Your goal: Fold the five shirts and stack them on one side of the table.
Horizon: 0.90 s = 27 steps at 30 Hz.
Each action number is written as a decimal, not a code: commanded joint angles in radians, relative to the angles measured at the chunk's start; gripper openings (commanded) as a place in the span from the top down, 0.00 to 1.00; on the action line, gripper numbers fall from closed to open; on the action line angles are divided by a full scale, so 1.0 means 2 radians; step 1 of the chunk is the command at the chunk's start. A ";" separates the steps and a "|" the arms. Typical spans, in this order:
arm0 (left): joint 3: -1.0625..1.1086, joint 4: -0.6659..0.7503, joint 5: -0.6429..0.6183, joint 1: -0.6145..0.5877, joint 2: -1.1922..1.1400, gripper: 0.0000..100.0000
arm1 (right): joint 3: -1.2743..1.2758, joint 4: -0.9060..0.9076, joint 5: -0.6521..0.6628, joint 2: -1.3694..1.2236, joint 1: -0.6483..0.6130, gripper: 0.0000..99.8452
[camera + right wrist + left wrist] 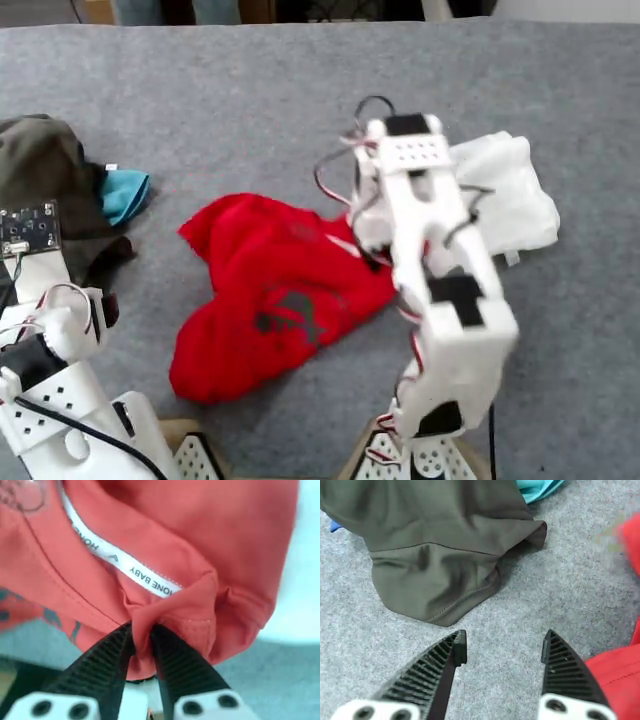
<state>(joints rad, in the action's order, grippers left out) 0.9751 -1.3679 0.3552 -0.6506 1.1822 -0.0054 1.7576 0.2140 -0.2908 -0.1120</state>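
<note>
At the middle of the grey table [250, 90] lies the crumpled red shirt [270, 300]. The right gripper [141, 632] pinches a fold beside its neck label [125, 565]. The left gripper [505, 642] hovers with fingers spread near the olive shirt [435, 555]. The step in hand looks like folding the red shirt, and the next move probably calls for drawing that edge across.

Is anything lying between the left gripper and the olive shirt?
Nothing visible. Only bare grey table separates the open left gripper from the olive shirt; the red shirt lies clear of that path.

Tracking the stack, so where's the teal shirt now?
In the high view the teal shirt lies on the left side of the table, tucked against the olive shirt, with the red shirt to its right.
</note>
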 commanded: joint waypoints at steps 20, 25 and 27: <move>-0.238 0.003 -0.035 -0.003 -0.407 0.74 | 0.249 0.005 0.339 0.363 0.041 0.69; -0.240 0.005 -0.044 0.000 -0.424 0.74 | 0.141 0.005 0.338 0.336 0.029 0.69; -0.240 0.007 -0.044 0.001 -0.424 0.74 | 0.082 0.005 0.315 0.301 0.012 0.69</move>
<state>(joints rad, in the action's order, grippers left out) 0.5485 -1.3663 0.2816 -0.6521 0.3322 0.3353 1.7576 0.8815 0.3659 -0.0476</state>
